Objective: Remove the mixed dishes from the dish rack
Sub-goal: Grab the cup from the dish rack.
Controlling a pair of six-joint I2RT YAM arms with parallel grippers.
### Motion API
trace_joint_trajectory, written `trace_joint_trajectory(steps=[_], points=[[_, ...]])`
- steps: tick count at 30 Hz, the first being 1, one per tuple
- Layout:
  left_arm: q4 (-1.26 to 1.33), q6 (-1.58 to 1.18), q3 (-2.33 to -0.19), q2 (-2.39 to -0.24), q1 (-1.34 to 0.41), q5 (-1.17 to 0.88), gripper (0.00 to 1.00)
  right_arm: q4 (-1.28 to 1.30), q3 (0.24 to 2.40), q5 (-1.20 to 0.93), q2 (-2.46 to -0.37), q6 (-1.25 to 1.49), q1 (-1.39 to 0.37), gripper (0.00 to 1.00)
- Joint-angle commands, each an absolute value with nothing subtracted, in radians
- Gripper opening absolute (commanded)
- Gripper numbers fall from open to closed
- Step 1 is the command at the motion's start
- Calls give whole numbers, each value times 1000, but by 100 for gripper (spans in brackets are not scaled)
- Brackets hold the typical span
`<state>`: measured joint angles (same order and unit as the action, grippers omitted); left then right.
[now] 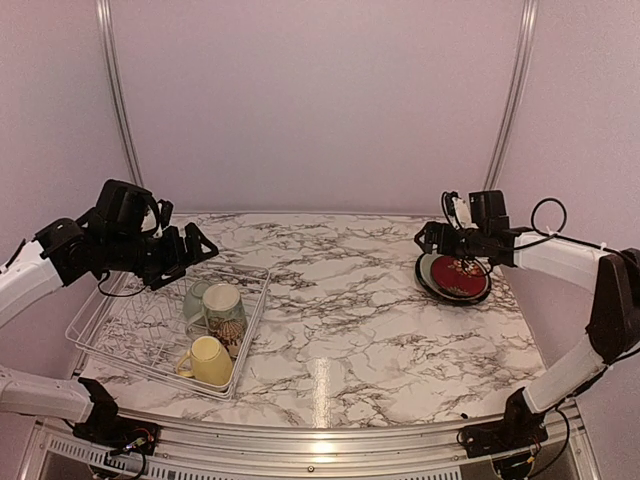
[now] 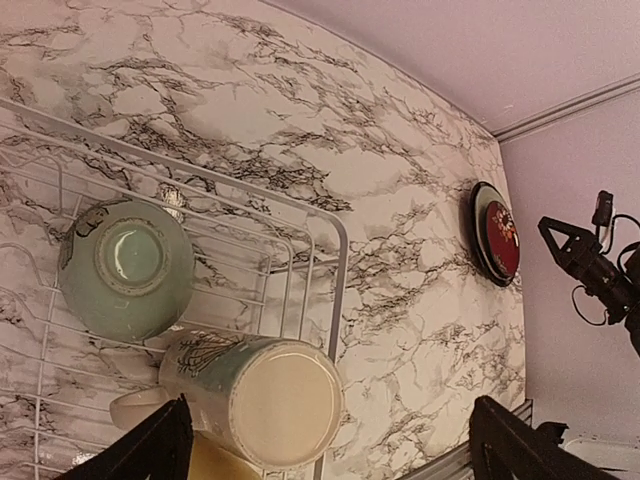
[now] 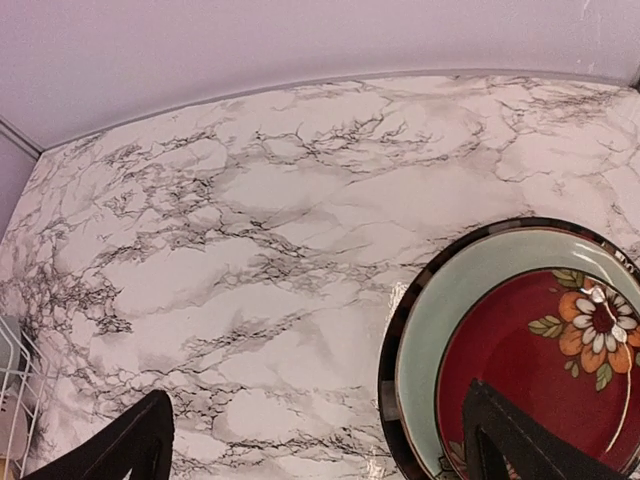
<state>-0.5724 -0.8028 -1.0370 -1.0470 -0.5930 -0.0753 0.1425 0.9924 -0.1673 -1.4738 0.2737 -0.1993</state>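
Dishes sit in 2 groups on the marble table (image 1: 350,300). At the left, the rack (image 1: 130,330) holds 3 of them, clustered at its right end. The green bowl (image 1: 197,297) is upside down with its foot ring showing. Touching it on the near side is the floral mug (image 1: 225,315), which looks to be mouth-down. The yellow mug (image 1: 208,360) lies nearest the arm bases, its handle pointing left.

Well apart from these, at the far right of the table, 3 plates form 1 stack. The black-rimmed plate (image 3: 390,350) is at the bottom and the green plate (image 3: 450,320) rests on it. The red plate (image 3: 540,370) lies on top, with an orange and white flower painted on it.

The left gripper (image 1: 195,255) hangs above the rack's far side, over the bowl and floral mug. Its fingers (image 2: 150,450) are spread wide and hold nothing. The right gripper (image 1: 428,242) hangs over the left edge of the plate stack. Its fingers (image 3: 130,445) are also spread wide, with nothing pinched between them, and 1 of them is above the red plate. That finger does not touch the plate.
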Motion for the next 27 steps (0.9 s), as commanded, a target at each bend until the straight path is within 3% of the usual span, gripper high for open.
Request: trace_joint_trajectory(steps=[1, 18, 27], points=[[-762, -738, -1135, -1109, -648, 103, 99, 102, 1050, -177, -1490, 255, -257, 96], [-1048, -724, -1365, -1397, -868, 424, 99, 55, 1068, -216, -1505, 249, -333, 95], [-1042, -675, -1397, -1532, -876, 368, 99, 39, 1048, -214, -1487, 251, -333, 95]])
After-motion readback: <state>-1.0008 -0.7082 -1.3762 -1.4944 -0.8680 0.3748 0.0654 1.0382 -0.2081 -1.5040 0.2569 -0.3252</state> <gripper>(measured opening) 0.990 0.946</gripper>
